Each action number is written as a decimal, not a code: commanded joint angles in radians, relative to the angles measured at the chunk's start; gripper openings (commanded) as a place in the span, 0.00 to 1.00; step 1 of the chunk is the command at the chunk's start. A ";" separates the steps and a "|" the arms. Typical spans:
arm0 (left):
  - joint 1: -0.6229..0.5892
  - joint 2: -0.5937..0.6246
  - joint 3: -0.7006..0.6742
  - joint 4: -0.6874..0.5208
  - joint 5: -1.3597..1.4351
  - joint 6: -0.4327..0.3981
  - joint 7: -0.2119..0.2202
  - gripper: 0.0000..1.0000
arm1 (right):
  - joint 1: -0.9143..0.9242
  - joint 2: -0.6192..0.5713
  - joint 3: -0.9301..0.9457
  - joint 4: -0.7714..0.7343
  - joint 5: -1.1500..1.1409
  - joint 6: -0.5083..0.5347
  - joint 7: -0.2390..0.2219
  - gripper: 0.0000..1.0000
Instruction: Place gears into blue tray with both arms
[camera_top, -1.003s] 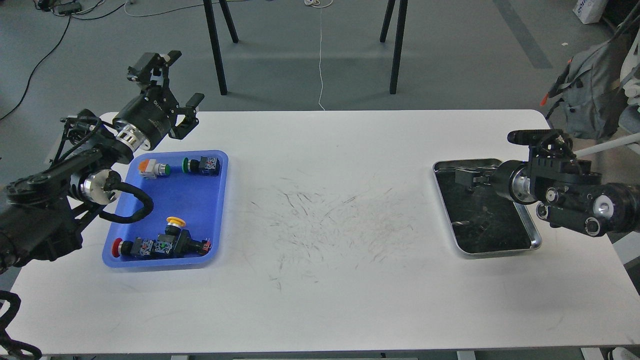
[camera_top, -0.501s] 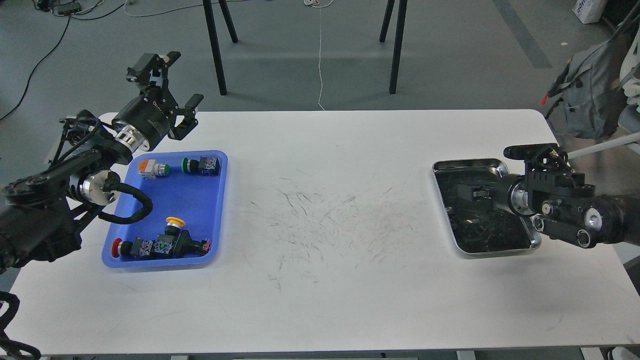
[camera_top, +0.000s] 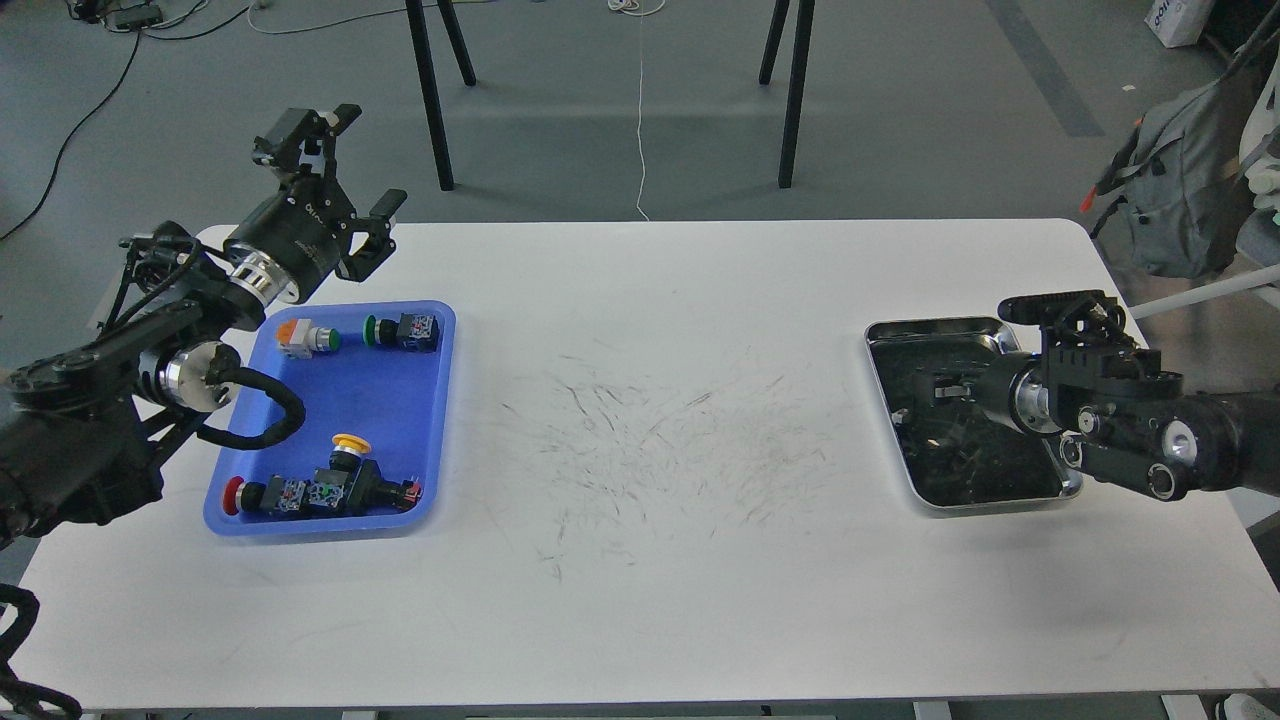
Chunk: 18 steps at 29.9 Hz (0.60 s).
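The blue tray (camera_top: 395, 400) lies at the table's left and holds several push-button switches with coloured caps. My left gripper (camera_top: 366, 158) hangs open above the tray's far edge, nothing between its fingers. My right gripper (camera_top: 935, 388) reaches low into the steel tray (camera_top: 880, 345) at the right. It is dark against the tray's dark scratched bottom, so its fingers cannot be told apart. The gears do not show; the arm and the dark tray bottom may hide them.
In the blue tray, two switches (camera_top: 400, 330) lie along the far side and a cluster (camera_top: 325, 485) along the near side. Black stand legs (camera_top: 430, 90) rise behind the table. A grey backpack (camera_top: 1175, 190) sits at the far right.
My right arm has sunk lower and shifted slightly nearer over the steel tray, its gripper now deeper in it. The left arm has barely moved.
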 joint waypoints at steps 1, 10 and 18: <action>0.002 0.000 0.000 0.000 0.002 0.000 0.000 1.00 | 0.001 0.000 0.000 -0.001 -0.001 0.000 0.013 0.45; 0.009 0.000 0.000 -0.002 0.002 0.006 0.000 1.00 | 0.008 0.000 0.000 0.010 -0.001 0.012 0.046 0.24; 0.011 0.000 0.000 -0.002 0.002 0.011 0.000 1.00 | 0.005 -0.008 0.000 0.015 0.000 0.017 0.064 0.13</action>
